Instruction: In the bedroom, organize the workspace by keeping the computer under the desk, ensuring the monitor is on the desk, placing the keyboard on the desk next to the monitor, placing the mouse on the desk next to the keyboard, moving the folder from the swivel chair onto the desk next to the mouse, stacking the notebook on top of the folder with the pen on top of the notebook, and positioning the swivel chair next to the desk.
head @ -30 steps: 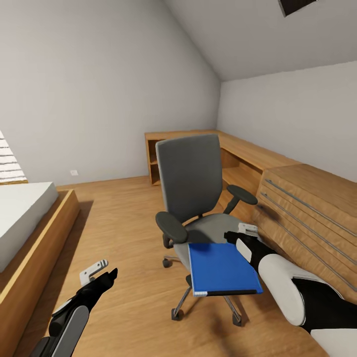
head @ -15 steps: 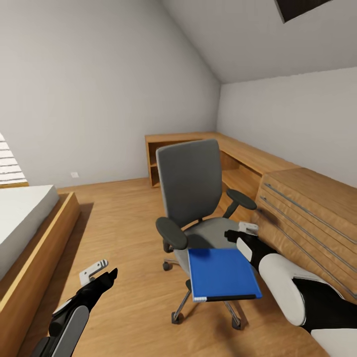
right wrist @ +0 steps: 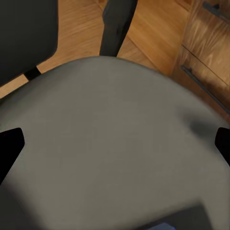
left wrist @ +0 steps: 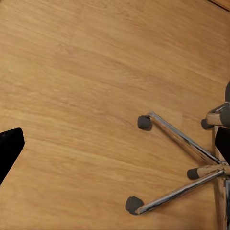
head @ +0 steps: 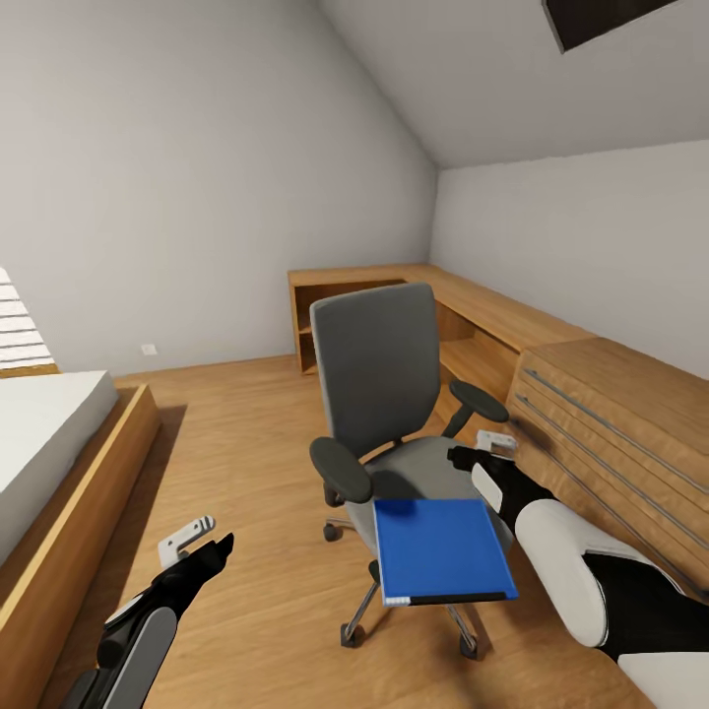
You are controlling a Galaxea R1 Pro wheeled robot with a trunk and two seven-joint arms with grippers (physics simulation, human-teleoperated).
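Right now the swivel chair [head: 389, 394] stands on the light wood floor [head: 246, 473] of the bedroom, and the folder [head: 440, 549] lies flat on the front of its grey seat, its dark spine edge overhanging toward the camera. The right end effector [head: 483, 451] hovers just above the seat behind the folder; in the right wrist view its two dark fingertips sit wide apart at the frame edges with only seat cushion [right wrist: 115, 143] between them, gripping nothing, and a sliver of the blue folder [right wrist: 163, 226] shows at the edge. The left end effector [head: 197, 544] hangs low over bare floor, well apart from the chair; it is open, since both fingertips show wide apart in its wrist view, one of them beside the chair's chrome base [left wrist: 182, 167]. A wooden drawer cabinet [head: 611, 443] stands just beside the chair, its far end cut off, and a low bed [head: 59, 463] is partly out of frame.
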